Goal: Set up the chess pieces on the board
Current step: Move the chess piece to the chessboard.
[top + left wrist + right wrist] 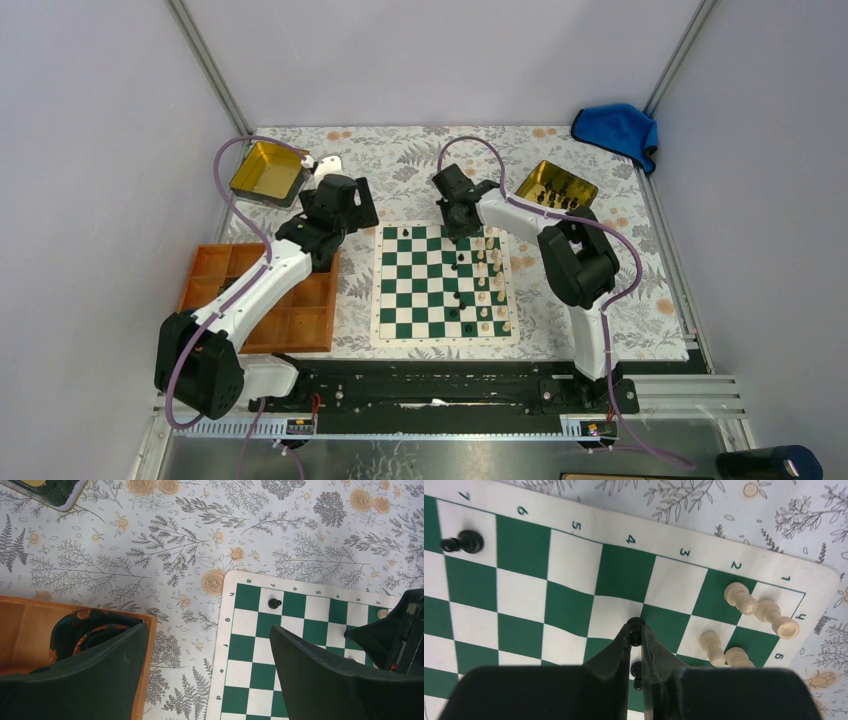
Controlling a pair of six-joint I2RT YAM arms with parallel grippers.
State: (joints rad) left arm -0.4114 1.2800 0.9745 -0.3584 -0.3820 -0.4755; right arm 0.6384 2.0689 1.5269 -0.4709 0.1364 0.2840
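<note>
On a floral-clothed table (620, 300), a black pawn (636, 625) near the far edge of the green-and-white board (574, 570) sits clamped between the jaws of the right gripper (636, 634). The left gripper (209, 632) hovers at the board's left edge, jaws wide apart.

The board (445, 341) has dark green and white checks inside a white border. The chess pieces (404, 231) are black; the other figures (486, 297), at the board's 3 o'clock side, are cream. The counter (400, 160) has a white cover printed with grey leaves and orange roses. The tray (300, 325) at 9 o'clock is orange wood. The tin at 11 o'clock (268, 168) and the tin at 1 o'clock (555, 178) are gold. The rag (617, 130) is blue. The left hand (210, 645) and the right hand (636, 635) are black, like the pawn (636, 625) between the right one's fingers.
</note>
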